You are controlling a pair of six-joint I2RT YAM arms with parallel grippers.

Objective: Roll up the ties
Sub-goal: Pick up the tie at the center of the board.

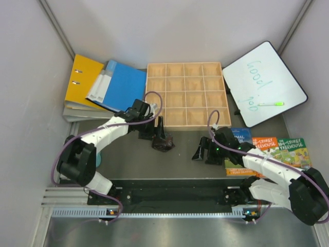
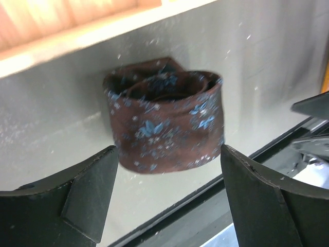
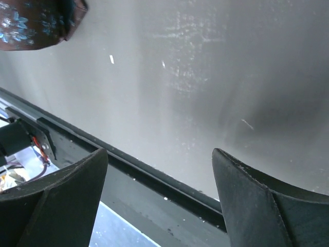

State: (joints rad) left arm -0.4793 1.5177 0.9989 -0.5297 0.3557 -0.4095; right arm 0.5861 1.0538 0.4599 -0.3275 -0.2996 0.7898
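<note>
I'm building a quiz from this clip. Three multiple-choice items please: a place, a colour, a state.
1. Where is the rolled tie? A on the table before the wooden tray; B in a tray compartment; C held in the air.
2. The two binders are: A red, green; B yellow, blue; C both white.
3. The right gripper is: A shut on the tie; B shut, empty; C open, empty.
A, it lies outside the tray; B, seen from above; C, fingers apart, nothing between.
</note>
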